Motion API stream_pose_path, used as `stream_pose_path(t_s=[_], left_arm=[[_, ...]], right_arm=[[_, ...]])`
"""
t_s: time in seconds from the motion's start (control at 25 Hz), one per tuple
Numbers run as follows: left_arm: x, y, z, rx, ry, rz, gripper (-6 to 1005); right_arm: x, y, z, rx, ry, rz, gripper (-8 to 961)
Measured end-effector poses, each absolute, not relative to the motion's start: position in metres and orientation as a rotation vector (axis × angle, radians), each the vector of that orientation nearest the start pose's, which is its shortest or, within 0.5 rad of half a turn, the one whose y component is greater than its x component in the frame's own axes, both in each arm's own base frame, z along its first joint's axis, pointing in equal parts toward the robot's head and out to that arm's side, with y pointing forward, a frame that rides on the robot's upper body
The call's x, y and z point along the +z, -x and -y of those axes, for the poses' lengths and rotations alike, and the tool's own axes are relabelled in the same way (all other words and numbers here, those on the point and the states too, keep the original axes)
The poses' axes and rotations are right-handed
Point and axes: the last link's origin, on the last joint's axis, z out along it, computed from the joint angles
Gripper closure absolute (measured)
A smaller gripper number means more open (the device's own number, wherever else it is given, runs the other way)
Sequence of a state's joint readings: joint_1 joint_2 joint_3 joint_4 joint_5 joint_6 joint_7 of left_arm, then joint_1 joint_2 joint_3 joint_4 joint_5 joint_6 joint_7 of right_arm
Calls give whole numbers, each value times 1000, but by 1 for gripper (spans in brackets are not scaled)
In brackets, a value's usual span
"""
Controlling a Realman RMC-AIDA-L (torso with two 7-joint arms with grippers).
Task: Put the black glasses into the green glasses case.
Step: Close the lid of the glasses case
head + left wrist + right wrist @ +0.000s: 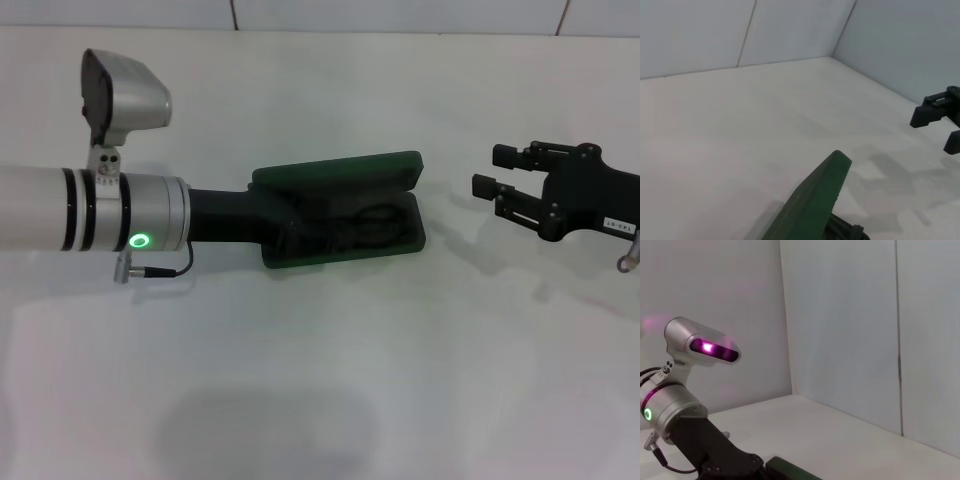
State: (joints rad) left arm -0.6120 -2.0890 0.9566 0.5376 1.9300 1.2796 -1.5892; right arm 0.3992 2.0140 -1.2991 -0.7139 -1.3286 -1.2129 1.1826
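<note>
The green glasses case (pixel 345 175) lies open at the table's middle, its lid raised at the far side. The black glasses (pixel 372 224) lie inside its dark tray, partly hidden. My left gripper (pixel 298 232) reaches in from the left and sits in the left end of the tray, at the glasses. The case lid (pixel 816 197) shows edge-on in the left wrist view, with a bit of black frame (pixel 846 231) below it. My right gripper (pixel 497 170) is open and empty, apart to the right of the case; it also shows in the left wrist view (pixel 940 127).
The white table (pixel 320 380) is bounded by pale wall panels at the back. The left arm's silver wrist and its camera (pixel 125 95) stand at the left. The right wrist view shows that arm (pixel 675 405) and a corner of the case (pixel 790 471).
</note>
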Motion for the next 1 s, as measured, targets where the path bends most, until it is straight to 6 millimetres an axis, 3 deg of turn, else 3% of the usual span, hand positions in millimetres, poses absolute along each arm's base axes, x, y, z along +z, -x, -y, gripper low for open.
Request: stream_pose_path(t_s=[0.44,0.48,0.68,0.88,1.0], left_arm=[[-38,231,-337,-669,2871,774,380],[-28,222,-342,-768,2835,740,380],[-18,213,-369,-810,2680,762,380],[-23,206,-403,-629,2587,862,379],[-29,206,-411,-515,2570,886,379]], right_arm=[[-9,-247,-344,764,2533,-380,522],[-9,-247,-343,765,2532,-381,522],[-9,-247,-343,770,2527,-388,522],[-9,-250,-341,770,2522,-400,522],[-10,-252,-340,769,2521,-409,522]])
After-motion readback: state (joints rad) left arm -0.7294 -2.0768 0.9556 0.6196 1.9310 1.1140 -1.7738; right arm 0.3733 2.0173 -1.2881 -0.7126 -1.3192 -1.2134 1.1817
